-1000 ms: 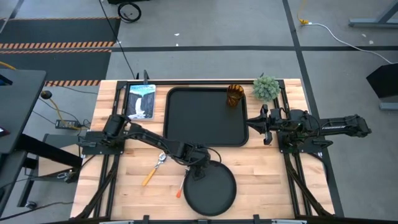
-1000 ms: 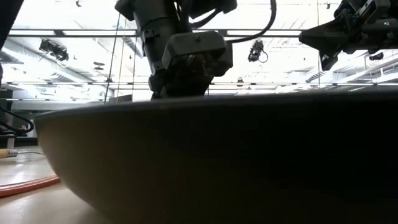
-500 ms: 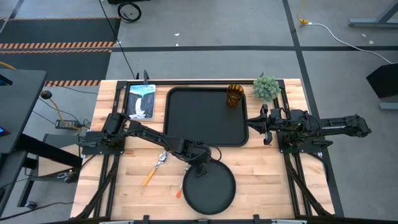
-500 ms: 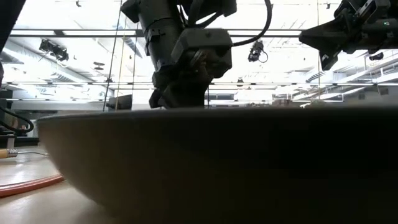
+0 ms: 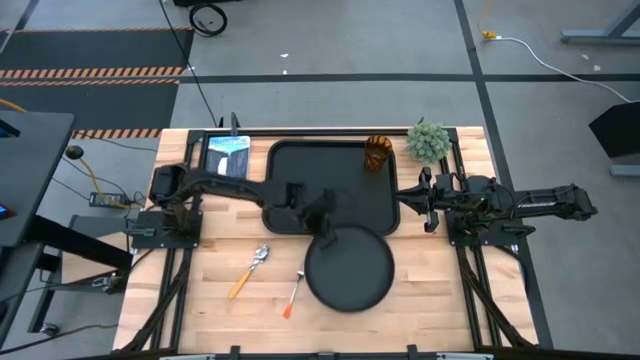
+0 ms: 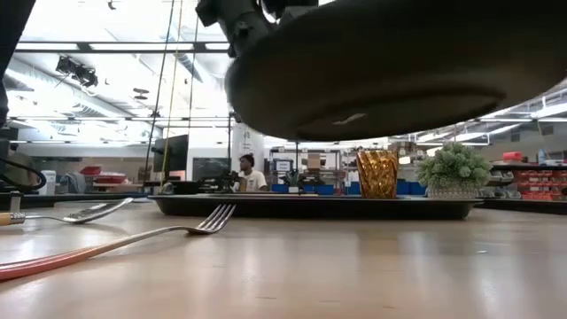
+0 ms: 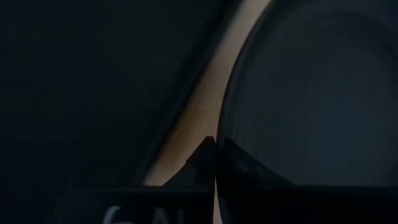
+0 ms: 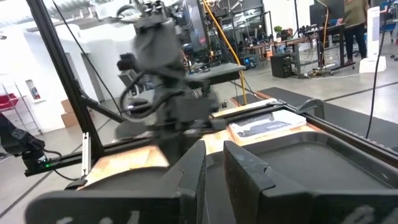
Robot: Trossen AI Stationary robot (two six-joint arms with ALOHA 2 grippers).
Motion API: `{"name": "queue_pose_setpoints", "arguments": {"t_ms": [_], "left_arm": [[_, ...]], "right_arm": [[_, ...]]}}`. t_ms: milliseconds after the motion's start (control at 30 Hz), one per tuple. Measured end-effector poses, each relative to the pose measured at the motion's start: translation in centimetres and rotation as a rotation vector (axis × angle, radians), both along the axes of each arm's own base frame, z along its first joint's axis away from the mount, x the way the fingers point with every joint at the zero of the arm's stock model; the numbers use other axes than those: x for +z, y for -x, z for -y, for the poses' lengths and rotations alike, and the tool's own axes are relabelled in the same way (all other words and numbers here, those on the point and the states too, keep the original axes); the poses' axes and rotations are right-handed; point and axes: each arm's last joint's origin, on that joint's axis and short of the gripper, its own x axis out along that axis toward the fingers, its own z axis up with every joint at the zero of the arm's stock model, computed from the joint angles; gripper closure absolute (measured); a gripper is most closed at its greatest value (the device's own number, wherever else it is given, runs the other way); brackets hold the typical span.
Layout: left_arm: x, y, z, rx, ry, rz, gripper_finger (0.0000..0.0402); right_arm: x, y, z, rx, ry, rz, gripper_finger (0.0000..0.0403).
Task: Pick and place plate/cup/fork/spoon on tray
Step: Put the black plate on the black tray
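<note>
1. The plate (image 5: 348, 268) is now off the table: a second ago it lay flat on the wood, and the low view now shows its underside hanging clear above the tabletop.
2. The left gripper (image 5: 322, 222) has clamped the plate's rim and carried it toward the tray (image 5: 290, 195), whose near edge the plate now overlaps.
3. The cup (image 5: 378, 153) already stands in the tray's far corner.
4. The fork (image 5: 294, 294) and spoon (image 5: 250, 270) lie on the wood, untouched.
5. The right gripper (image 5: 418, 199) waits beside the tray, fingers apparently a narrow gap apart.
6. The plate's carry has only just begun.
</note>
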Motion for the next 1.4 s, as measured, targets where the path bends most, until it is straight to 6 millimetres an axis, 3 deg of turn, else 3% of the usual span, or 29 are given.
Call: {"name": "queue_pose_setpoints", "arguments": {"t_ms": [667,933,1133,1400], "left_arm": [[0.5,2.4,-13.3,0.165,0.056,0.030,0.0391],[0.5,3.9,-17.2,0.258,0.028,0.034,0.0391],[-1.1,4.6,-20.0,0.340,0.023,-0.005,0.0391],[-2.3,4.8,-21.3,0.355,0.020,-0.018,0.0391]], "right_arm": [[0.0,0.0,0.0,-0.006,0.000,0.000,0.0339],[0.0,0.0,0.0,-0.016,0.002,-0.001,0.0339],[0.0,0.0,0.1,-0.027,0.001,-0.001,0.0339],[0.0,0.0,0.1,-0.028,0.001,-0.001,0.0339]]}}
